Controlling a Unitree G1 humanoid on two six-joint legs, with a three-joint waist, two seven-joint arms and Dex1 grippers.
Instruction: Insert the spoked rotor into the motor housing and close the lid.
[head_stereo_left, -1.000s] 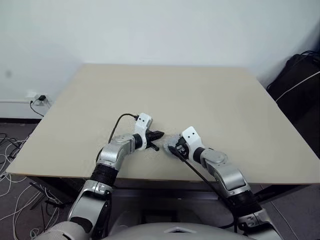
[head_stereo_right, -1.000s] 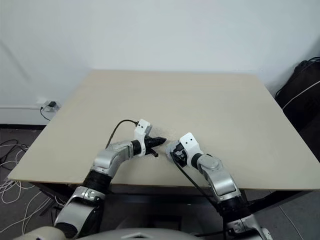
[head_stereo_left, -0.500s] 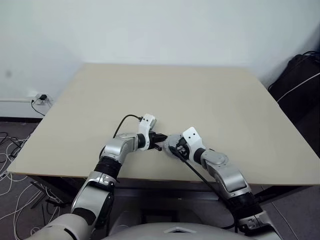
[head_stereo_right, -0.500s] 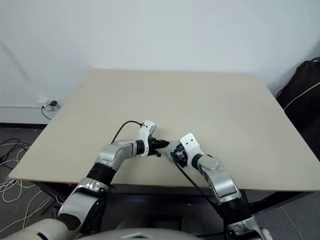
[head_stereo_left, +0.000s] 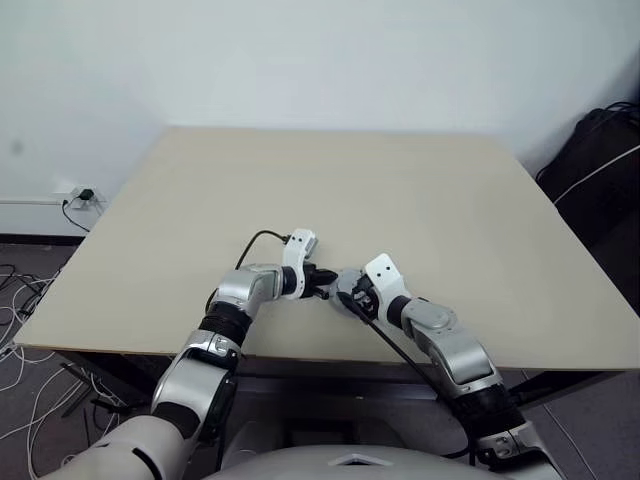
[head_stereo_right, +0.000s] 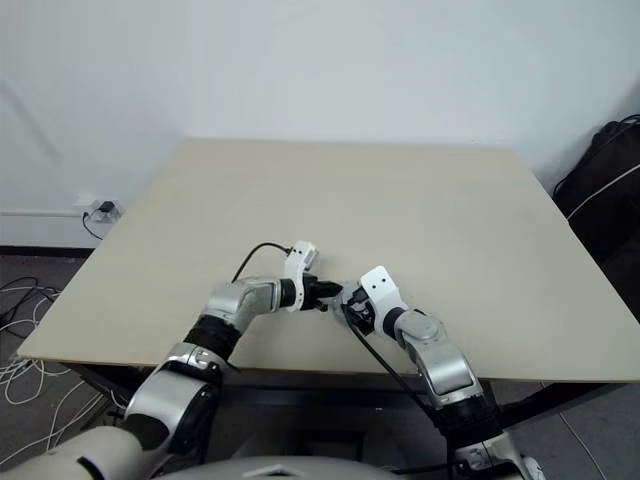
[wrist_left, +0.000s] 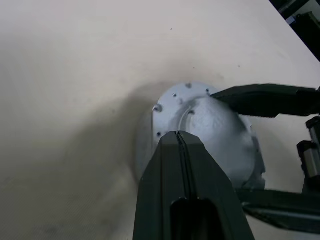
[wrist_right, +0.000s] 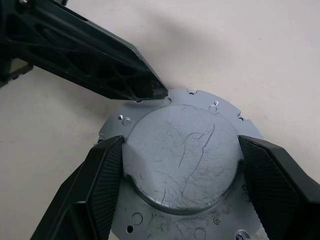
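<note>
Lid (wrist_right: 182, 160): silver-grey disc, smooth scratched dome facing you, flat flange with small holes round the edge; it sits at the near middle of the bench (head_stereo_left: 420, 190), at 6 o'clock on the top.
Handling: rigid metal by the look, probably fairly heavy for its size; you should expect the dome to be slick, so don't rely on its top.
Hold: take it across the raised dome's sides, at 3 and 9 o'clock, where the wall gives the pads something to bite.
Right claw (wrist_right: 182, 167): spread wide, clamped on the dome's two sides.
Left claw (wrist_left: 180, 142): pressed together, tip at the flange edge near 11 o'clock in the right wrist view.
Housing and rotor: you can't tell whether they sit under the lid.
</note>
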